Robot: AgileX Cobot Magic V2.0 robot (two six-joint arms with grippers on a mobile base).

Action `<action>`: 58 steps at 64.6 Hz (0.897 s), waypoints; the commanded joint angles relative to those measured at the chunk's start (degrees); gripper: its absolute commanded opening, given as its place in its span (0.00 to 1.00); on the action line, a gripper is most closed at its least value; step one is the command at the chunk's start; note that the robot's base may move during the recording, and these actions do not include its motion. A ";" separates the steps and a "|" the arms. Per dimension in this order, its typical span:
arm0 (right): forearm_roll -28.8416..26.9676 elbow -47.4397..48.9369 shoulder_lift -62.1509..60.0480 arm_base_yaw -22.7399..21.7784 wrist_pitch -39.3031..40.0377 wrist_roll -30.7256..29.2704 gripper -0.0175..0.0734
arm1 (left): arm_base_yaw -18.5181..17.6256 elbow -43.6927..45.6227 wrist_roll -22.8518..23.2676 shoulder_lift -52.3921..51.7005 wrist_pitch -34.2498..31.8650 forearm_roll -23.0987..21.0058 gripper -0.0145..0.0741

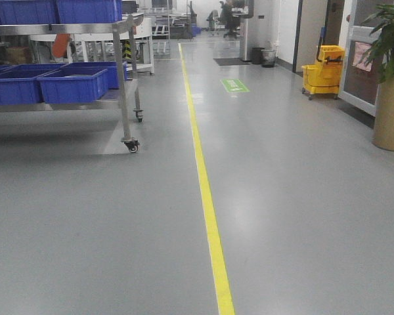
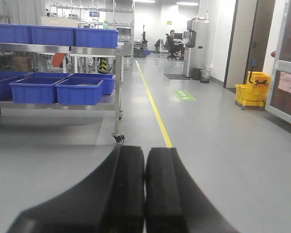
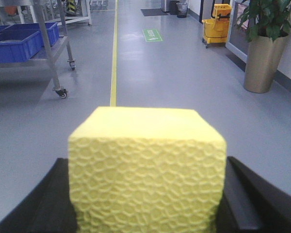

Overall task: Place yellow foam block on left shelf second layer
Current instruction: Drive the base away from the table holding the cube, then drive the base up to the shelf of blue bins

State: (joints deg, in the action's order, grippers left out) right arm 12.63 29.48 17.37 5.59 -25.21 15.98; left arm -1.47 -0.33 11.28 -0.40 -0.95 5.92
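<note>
- Nearest my right wrist camera sat the yellow foam block [image 3: 146, 170], a matte, bright-yellow cube with crisp edges and a dimpled, cell-patterned front face. I saw no dents or tears on the faces that showed.
- The right claw [image 3: 146, 201] was closed on it, with a dark finger [image 3: 36, 208] showing at each side of the cube against its flanks.
- The left claw [image 2: 144, 191] was fully closed, its two black pads touching, with nothing between them.
- The block was well apart from the shelf [image 1: 123, 72], to the right of it and on the near side, held over open floor.
- The shelf was a wheeled steel rack, with blue bins [image 1: 72, 86] on its lower layer and more on its top.
- By my judgement the pickup was done and the placing had not begun. The approach to the shelf, finding a free spot on the second layer among the bins, and the release were all left. I could not tell from these views whether such a spot existed.
</note>
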 commanded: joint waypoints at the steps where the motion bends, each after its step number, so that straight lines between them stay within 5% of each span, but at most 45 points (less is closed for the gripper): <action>1: 0.71 1.54 0.40 -0.17 5.46 -0.32 0.51 | 0.08 -1.40 0.26 -1.09 -5.03 -0.22 0.32; 58: 0.71 1.54 0.40 -0.17 5.41 -0.32 0.51 | 0.08 -1.40 0.26 -1.09 -5.03 -0.22 0.32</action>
State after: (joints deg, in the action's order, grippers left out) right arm 12.63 29.48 17.37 5.59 -25.21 15.98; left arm -1.47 -0.33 11.28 -0.40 -0.95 5.92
